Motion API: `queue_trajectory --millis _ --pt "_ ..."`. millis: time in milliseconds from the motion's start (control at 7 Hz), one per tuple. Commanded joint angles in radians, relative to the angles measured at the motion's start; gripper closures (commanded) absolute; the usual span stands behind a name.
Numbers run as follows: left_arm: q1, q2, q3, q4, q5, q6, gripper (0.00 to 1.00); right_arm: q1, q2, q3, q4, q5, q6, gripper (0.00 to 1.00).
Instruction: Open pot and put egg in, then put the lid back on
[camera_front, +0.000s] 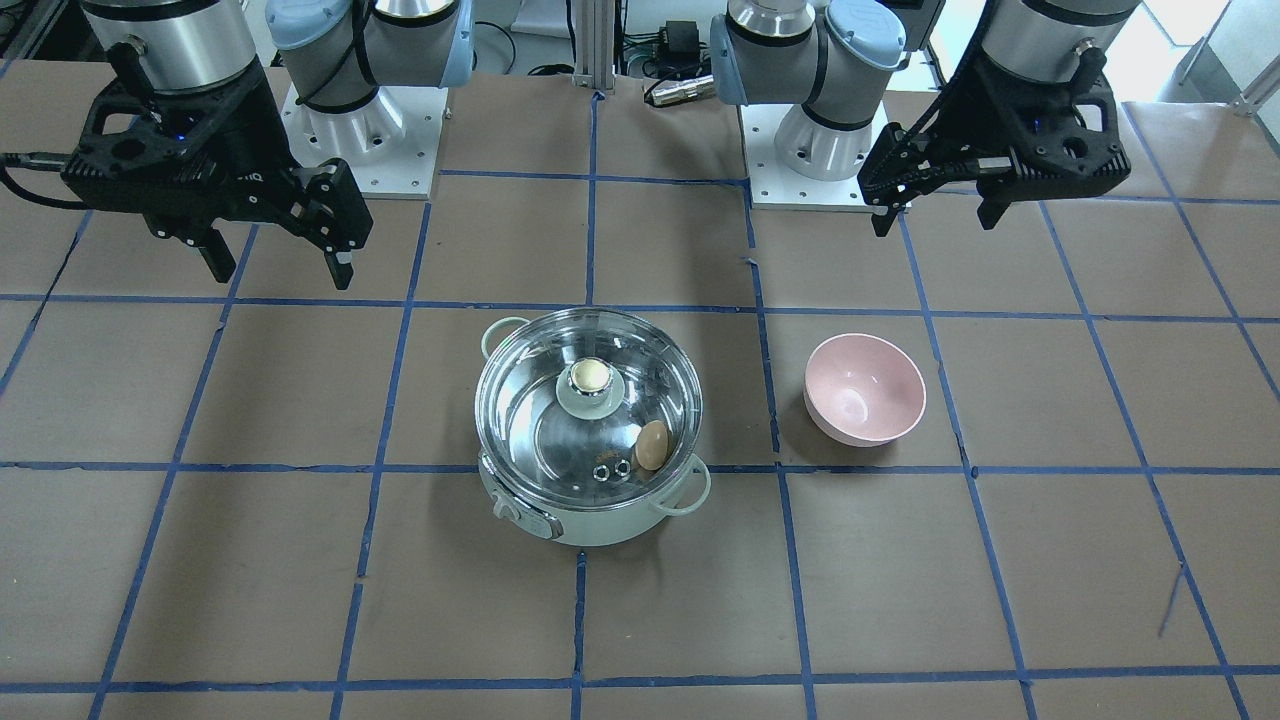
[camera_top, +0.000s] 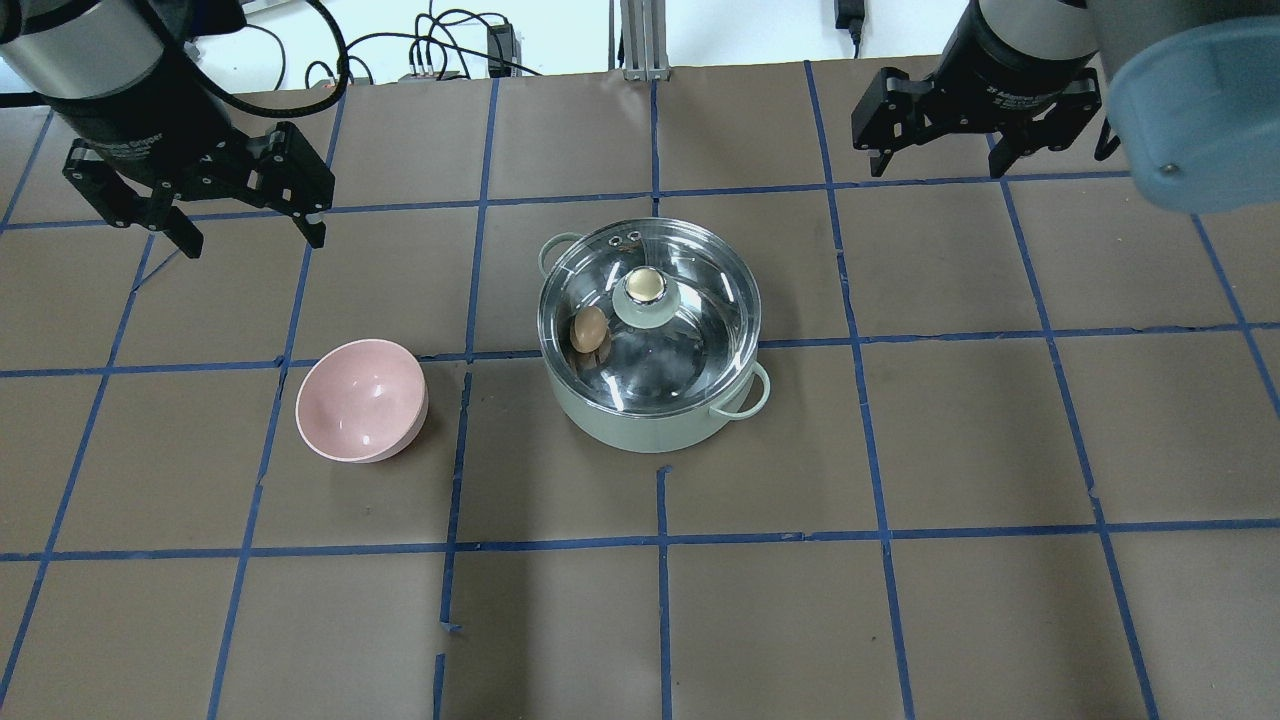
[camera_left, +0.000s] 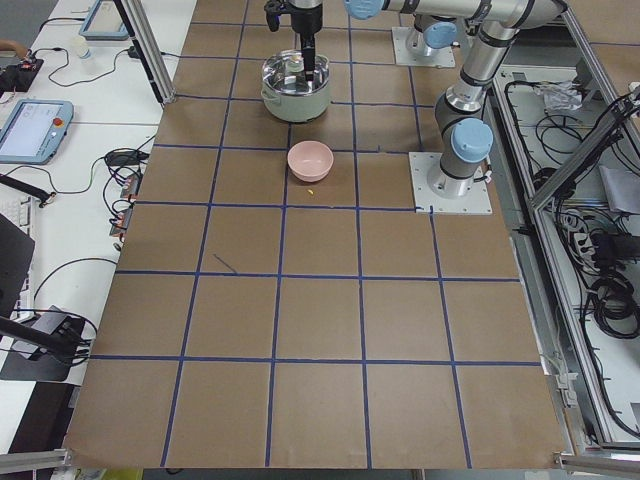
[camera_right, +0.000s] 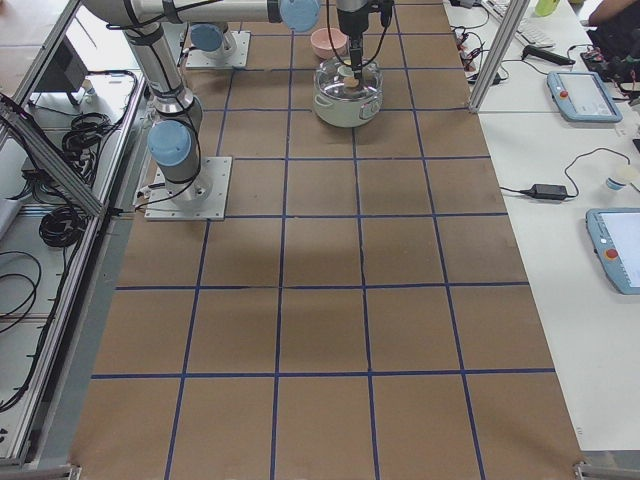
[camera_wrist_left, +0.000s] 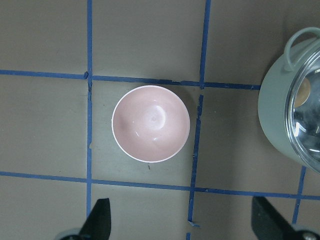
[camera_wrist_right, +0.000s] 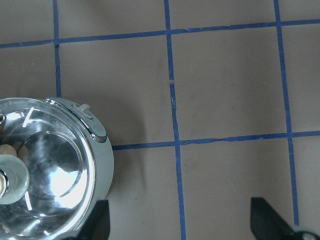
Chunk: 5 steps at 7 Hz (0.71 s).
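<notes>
The mint-green pot (camera_front: 590, 522) stands at the table's middle, also in the overhead view (camera_top: 640, 425). The clear glass lid (camera_front: 545, 420) with its gold-capped knob (camera_top: 645, 287) sits on the pot. The tan egg (camera_front: 652, 445) lies inside the pot under the lid, near the wall on the bowl's side (camera_top: 588, 328). My left gripper (camera_top: 254, 242) is open and empty, raised near the pink bowl. My right gripper (camera_top: 938, 166) is open and empty, raised away from the pot on the other side. Neither touches anything.
An empty pink bowl (camera_top: 362, 400) stands on the table beside the pot on my left, right under the left wrist camera (camera_wrist_left: 151, 123). The brown table has blue tape grid lines. The arm bases (camera_front: 365, 130) stand at the robot's edge.
</notes>
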Motion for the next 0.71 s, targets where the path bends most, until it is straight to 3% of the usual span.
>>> queue_trajectory --millis 0,571 --pt "0.0 0.0 0.0 0.001 0.0 0.0 0.0 0.005 -0.006 0.021 0.001 0.001 -0.004 0.0" --pt "0.0 0.0 0.0 0.001 0.0 0.0 0.0 0.002 -0.006 0.035 0.001 0.004 -0.003 0.0"
